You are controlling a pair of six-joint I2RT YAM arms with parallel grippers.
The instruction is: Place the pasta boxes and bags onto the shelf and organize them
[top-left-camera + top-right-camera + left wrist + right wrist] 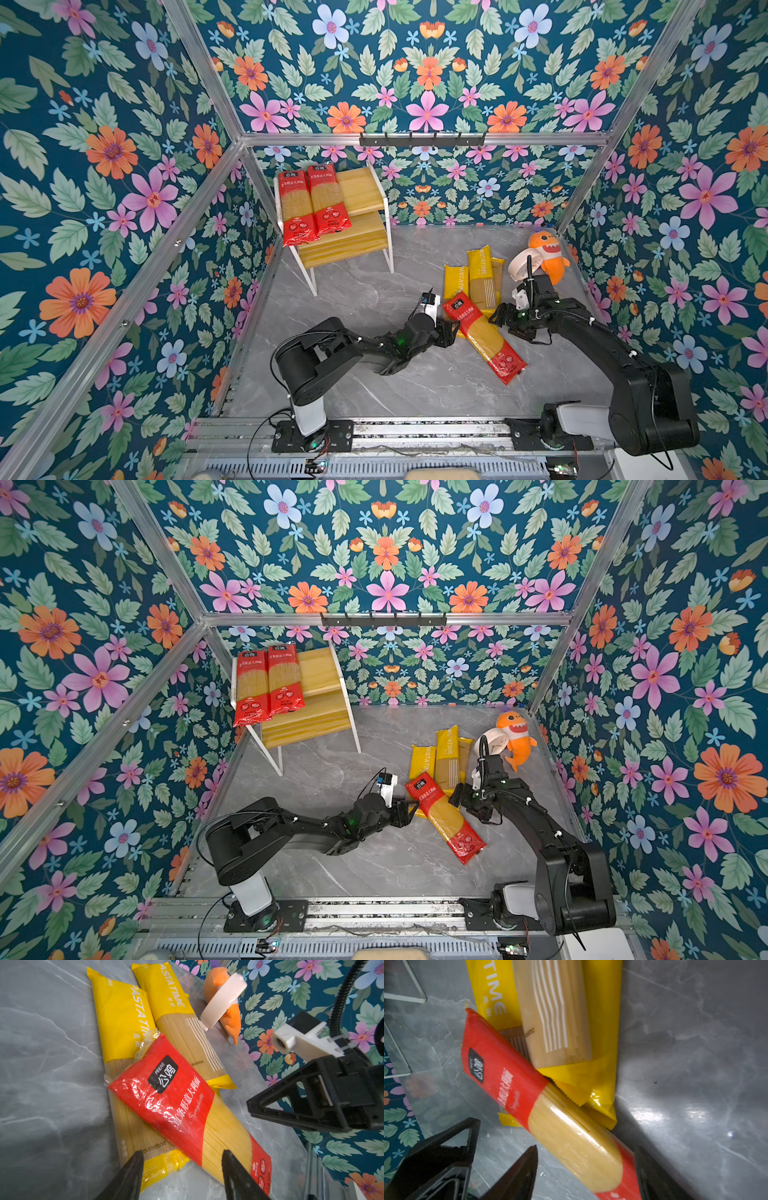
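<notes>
Pasta pack (482,336), red, lying slantwise over yellow packs (482,274) on worktop (374,299). Left hand (182,1155) and right hand (586,1149) both spread, straddling it from opposite sides, gripping nothing; probably lining up a lift. Shelf (361,245) well beyond left hand, two red packs (311,203) already aboard.

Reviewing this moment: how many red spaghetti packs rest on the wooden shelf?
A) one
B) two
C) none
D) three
B: one red pack and a second red pack lie side by side on the shelf, while the third red pack lies on the table across the yellow packs.
</notes>
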